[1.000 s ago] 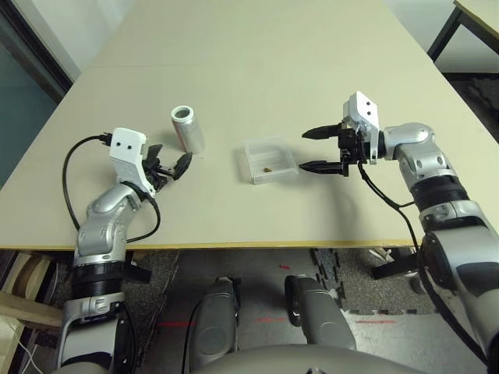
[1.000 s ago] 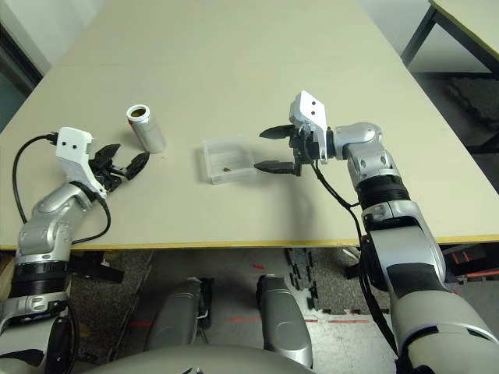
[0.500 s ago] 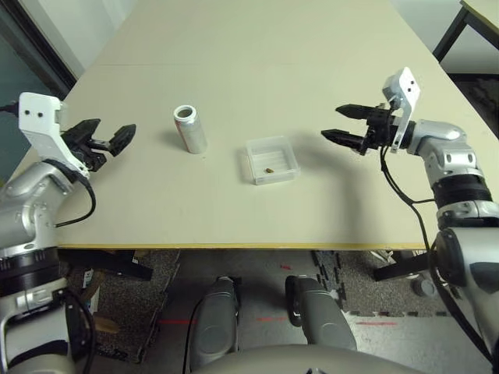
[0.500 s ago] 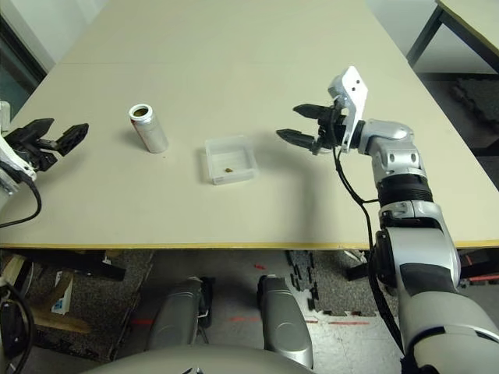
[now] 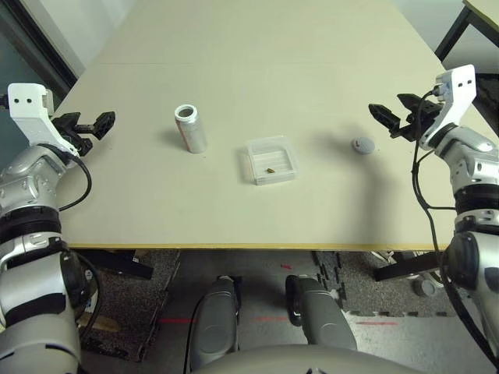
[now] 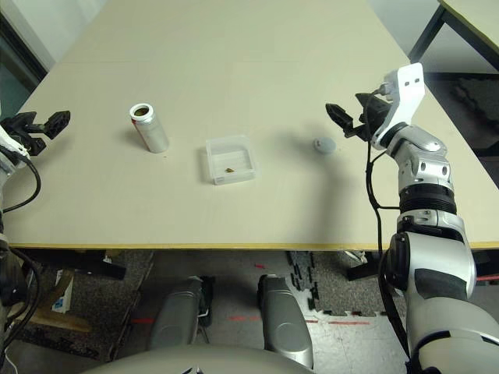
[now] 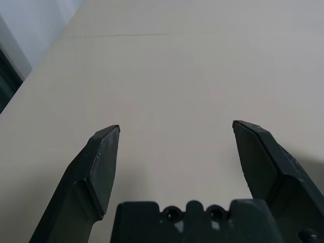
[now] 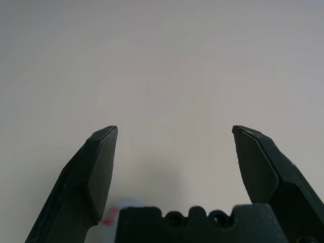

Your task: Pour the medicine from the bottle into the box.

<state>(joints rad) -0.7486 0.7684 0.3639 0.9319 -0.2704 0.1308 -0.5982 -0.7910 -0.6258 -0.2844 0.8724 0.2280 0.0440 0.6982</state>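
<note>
No readable labels. I see the silvery bottle (image 5: 190,129) standing uncapped left of centre, medicine (image 5: 269,170) inside the clear box (image 5: 270,159) at centre, grey cap (image 5: 361,146) to the right. Both jaws gape, empty, at the frame's left and right edges.

On the beige table (image 5: 257,70), the silvery bottle (image 5: 189,129) stood upright and uncapped, left of centre. Just right of it, apart from it, lay the clear square box (image 5: 271,160), with the tiny brownish medicine (image 5: 269,170) resting inside near its front wall. Farther right, the flat grey cap (image 5: 361,146) lay on the table by itself. The left gripper (image 5: 88,125) hovered at the table's left edge, fingers spread. The right gripper (image 5: 394,117) hung beyond the cap, fingers apart, holding nothing.
</note>
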